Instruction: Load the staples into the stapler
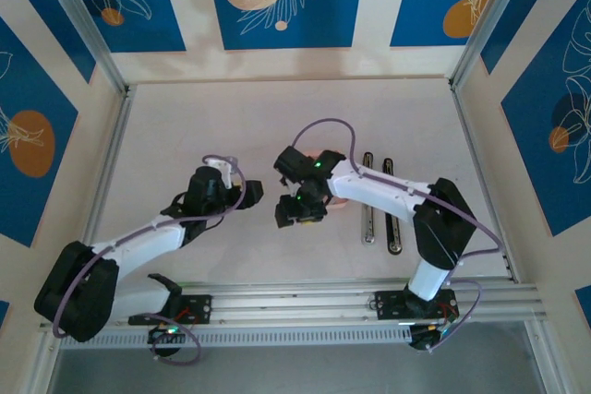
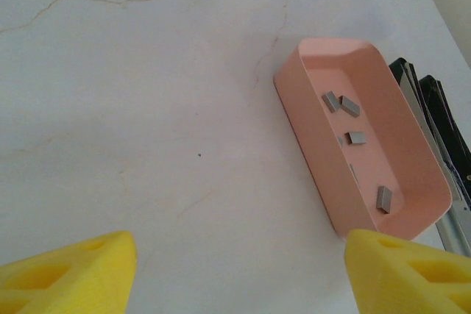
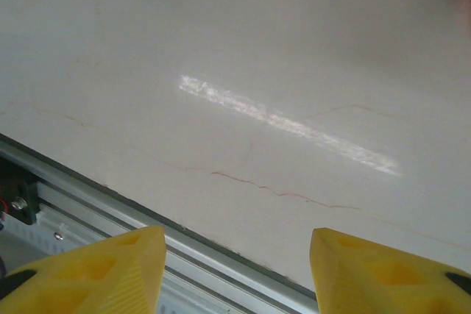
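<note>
Several small grey staple strips (image 2: 356, 137) lie loose inside a pink tray (image 2: 309, 119) in the left wrist view. The stapler (image 1: 380, 205) lies swung open as two long black and silver bars right of the tray; its edge (image 2: 441, 119) runs along the tray's far side. My left gripper (image 2: 239, 277) is open over bare table, its right yellow finger (image 2: 408, 270) just short of the tray's near corner. My left gripper (image 1: 251, 191) sits left of the tray from above. My right gripper (image 1: 297, 214) hangs open in front of the tray, empty, with yellow fingers (image 3: 383, 270) above the table top.
The right arm covers most of the pink tray (image 1: 338, 201) from above. An aluminium rail (image 3: 88, 207) runs along the table's near edge. Metal frame posts and patterned walls close in the white table (image 1: 231, 126).
</note>
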Controlling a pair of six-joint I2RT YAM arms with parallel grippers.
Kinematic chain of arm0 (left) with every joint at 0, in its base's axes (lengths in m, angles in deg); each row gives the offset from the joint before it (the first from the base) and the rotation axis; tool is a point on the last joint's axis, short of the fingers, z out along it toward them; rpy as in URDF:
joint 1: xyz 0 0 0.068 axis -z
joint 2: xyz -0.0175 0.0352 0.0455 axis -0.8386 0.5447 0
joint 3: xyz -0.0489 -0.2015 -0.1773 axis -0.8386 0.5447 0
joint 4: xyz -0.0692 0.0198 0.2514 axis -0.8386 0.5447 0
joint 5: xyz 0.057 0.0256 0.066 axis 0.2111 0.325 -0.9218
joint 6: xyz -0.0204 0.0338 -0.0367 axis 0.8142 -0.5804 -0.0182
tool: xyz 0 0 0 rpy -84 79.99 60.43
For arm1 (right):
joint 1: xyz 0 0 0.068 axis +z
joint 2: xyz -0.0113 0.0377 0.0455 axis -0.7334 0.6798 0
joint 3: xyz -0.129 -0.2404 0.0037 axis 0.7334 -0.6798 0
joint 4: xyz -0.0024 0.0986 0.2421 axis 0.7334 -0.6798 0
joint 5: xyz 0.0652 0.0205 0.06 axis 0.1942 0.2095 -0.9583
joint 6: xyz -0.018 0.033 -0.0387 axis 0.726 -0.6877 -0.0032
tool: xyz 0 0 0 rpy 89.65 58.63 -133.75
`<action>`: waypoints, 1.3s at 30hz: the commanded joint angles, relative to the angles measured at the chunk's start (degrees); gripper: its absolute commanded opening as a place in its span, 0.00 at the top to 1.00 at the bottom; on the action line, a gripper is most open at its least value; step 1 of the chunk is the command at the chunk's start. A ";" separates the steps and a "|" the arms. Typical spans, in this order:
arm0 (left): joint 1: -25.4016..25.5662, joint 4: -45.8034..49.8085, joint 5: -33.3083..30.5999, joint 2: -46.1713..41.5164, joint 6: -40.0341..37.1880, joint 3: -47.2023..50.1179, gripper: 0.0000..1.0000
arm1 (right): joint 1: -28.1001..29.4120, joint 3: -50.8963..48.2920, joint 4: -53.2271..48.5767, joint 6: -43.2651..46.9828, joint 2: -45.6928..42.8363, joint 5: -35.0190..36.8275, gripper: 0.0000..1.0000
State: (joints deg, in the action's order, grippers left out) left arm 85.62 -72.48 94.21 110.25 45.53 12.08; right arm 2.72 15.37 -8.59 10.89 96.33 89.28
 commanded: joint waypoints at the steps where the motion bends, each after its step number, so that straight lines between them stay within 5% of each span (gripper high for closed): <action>1: -0.52 1.81 -1.58 -1.97 0.61 0.70 0.26 | -4.27 2.62 -2.66 3.06 -1.31 1.40 0.43; 8: -0.51 3.99 -5.41 -2.14 1.05 0.15 0.26 | -10.30 8.16 -1.47 11.06 7.39 -0.14 0.37; 17: -0.58 6.46 -7.47 2.06 -0.26 -3.13 0.25 | -11.40 12.02 -1.38 13.66 17.82 -3.50 0.35; 39: -0.58 4.07 -6.78 -0.95 0.56 0.95 0.25 | -1.57 1.99 9.32 -0.14 11.36 -11.48 0.40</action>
State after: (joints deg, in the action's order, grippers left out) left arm 85.60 -67.39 88.09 111.30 45.75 11.71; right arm -0.19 17.19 -1.15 13.90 109.64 80.45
